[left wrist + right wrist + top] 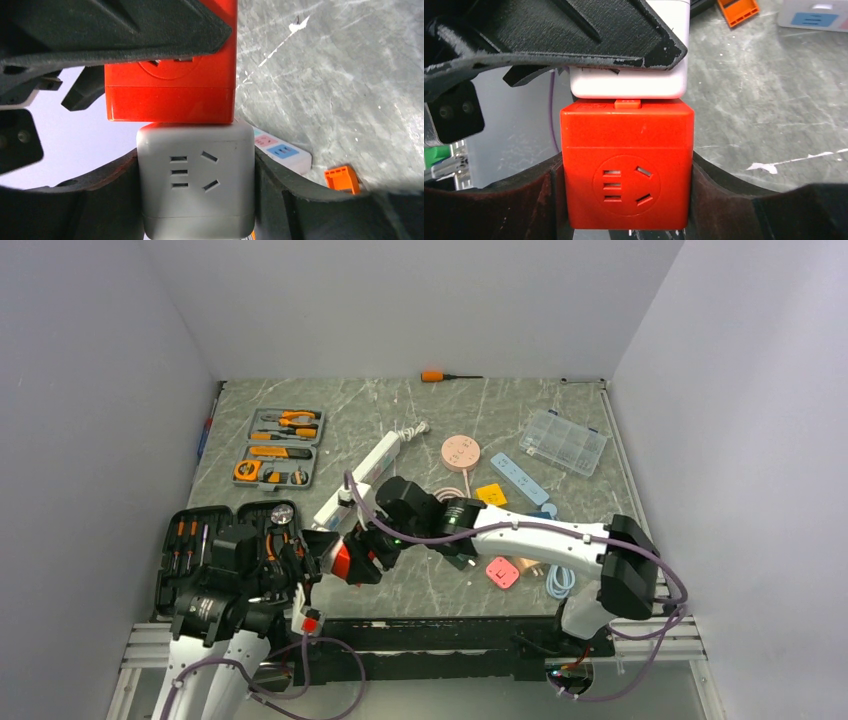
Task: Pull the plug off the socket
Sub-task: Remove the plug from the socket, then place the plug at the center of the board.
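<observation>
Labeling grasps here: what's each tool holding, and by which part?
Left tool clamps the white cube by its two opposite side faces. Right tool clamps the red cube the same way. The two cubes sit joined face to face.

- Top external: high up and behind the arm bases, looking down and forward. It is far enough back to take in the whole desk [420, 425] out to the far wall.
- Left wrist: in very tight, sighting along the left gripper [196, 192]. The white cube adapter [195, 175] fills the near centre, with the red cube adapter [170, 97] just beyond.
- Right wrist: just as tight along the right gripper [626, 185], but facing the opposite way, so the red cube adapter [626, 170] is near and the white one [629, 82] is behind.
- Shared: both wrist views catch the joined cubes, the desk at right, and an orange plastic piece [341, 179] [738, 10]. The top view shows the red cube [343, 562] small.
</observation>
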Robot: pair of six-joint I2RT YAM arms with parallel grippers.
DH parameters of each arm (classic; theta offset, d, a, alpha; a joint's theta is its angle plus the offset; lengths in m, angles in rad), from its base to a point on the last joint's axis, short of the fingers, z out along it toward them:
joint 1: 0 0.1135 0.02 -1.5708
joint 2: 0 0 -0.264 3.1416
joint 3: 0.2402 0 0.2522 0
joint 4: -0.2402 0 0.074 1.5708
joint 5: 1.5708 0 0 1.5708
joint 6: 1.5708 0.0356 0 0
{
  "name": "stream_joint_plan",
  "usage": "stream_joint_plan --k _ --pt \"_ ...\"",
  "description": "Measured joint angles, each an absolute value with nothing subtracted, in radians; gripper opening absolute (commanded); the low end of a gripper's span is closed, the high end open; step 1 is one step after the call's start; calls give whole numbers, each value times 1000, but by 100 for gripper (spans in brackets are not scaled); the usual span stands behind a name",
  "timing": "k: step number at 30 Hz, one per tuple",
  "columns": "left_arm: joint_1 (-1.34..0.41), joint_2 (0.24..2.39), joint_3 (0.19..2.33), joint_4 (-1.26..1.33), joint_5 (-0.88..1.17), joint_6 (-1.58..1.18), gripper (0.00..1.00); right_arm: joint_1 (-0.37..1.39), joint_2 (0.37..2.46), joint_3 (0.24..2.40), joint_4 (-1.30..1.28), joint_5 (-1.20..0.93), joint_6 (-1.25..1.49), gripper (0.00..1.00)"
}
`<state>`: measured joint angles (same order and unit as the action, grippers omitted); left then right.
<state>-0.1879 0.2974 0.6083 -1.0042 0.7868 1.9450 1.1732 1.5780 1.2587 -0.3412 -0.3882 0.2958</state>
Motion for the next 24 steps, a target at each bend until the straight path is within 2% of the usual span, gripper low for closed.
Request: stream_joint_plan --k 5,10,19,24 --pt "-204 332 580 -933 818 1944 0 1165 1482 1132 -257 -344 302 0" --pt "-165 372 562 -891 579 1954 0 1144 1353 1017 -466 -389 313 0" --pt "-162 430 559 -850 475 1998 0 1099 1313 977 -538 -393 316 0" --pt "-162 432 544 -831 478 2032 0 1031 1338 970 -527 -259 329 0"
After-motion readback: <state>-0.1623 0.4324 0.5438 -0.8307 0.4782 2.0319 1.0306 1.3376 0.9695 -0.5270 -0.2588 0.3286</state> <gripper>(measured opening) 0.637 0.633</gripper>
